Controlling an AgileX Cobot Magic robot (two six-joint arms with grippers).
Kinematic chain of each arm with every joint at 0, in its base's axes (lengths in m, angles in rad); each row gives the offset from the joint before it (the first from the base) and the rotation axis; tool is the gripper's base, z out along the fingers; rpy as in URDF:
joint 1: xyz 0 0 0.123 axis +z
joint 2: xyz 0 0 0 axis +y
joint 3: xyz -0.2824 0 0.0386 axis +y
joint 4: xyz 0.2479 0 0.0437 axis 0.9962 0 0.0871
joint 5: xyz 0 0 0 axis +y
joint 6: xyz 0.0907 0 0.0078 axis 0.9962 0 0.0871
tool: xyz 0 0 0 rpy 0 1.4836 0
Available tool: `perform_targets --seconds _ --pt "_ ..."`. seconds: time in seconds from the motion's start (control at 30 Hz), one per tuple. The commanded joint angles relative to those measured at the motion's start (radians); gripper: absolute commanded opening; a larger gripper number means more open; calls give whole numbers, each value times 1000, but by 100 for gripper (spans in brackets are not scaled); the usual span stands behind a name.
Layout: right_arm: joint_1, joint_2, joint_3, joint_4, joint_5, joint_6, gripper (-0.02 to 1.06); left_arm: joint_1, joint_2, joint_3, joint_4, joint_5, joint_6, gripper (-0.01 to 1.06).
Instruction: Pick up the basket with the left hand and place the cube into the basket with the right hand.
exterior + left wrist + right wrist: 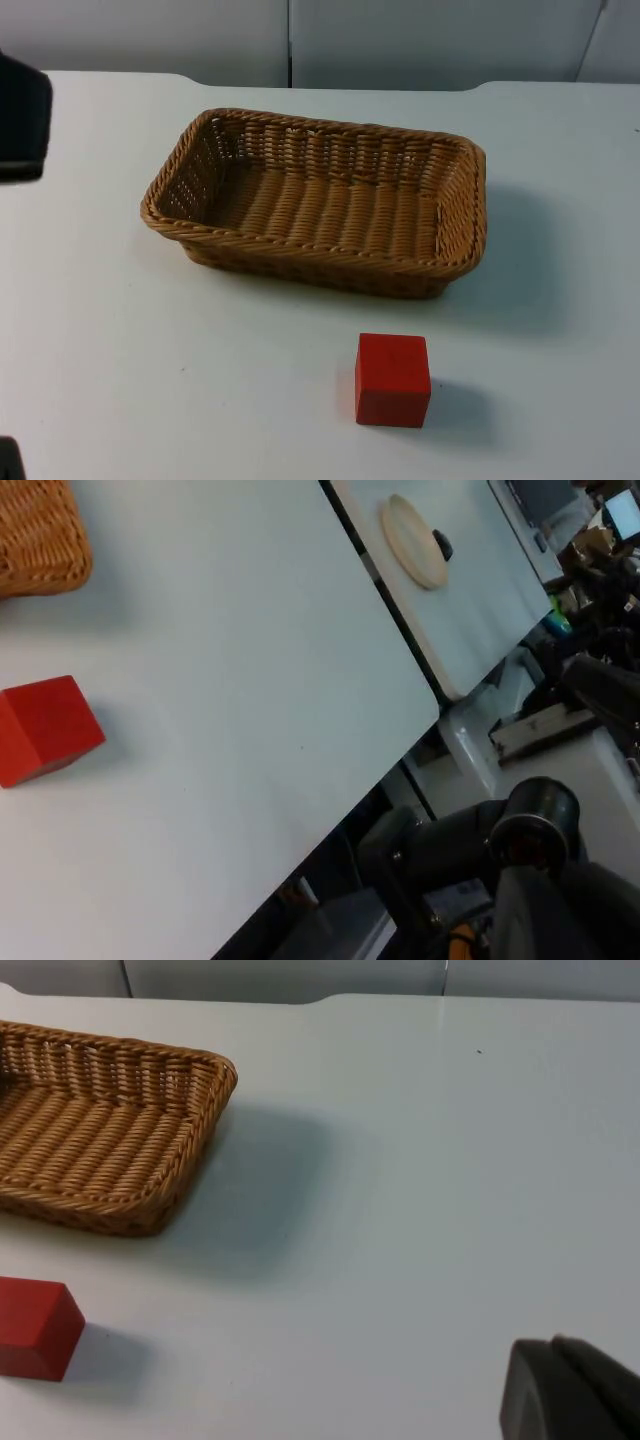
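At table's left edge, top view: black part of the left arm, moving; the left gripper's finger state cannot be told.

Item 1. Brown woven wicker rectangular basket, empty, upright on the white table top, well apart from the left arm and away to its right. Judged light and fairly stiff, rough enough not to slip; best taken by pinching the braided rim on the short wall nearest that arm.

Item 2. Red solid-looking cube, on the table just in front of the basket's near long wall, not touching it. Judged light, rigid, smooth-faced; take it across two opposite flat faces.

Item 3. Right gripper: one black fingertip seen in the right wrist view, well apart from cube and basket; closed, holding nothing.

View differences: left wrist view adds the table's edge, a round pale disc on a neighbouring surface, and clutter beyond; it shows cube and a basket corner.
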Motion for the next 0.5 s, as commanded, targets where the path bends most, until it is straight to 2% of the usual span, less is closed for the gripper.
perform_targets --seconds 0.0,0.4,0.47 --pt "-8 -3 0 1 -11 -7 0 -7 23 0 -28 9 17 9" --pt "-8 -3 0 1 -11 -7 0 -7 229 0 -30 9 17 9" --pt "-8 -3 0 1 -11 -7 0 -7 275 0 -30 9 49 9"
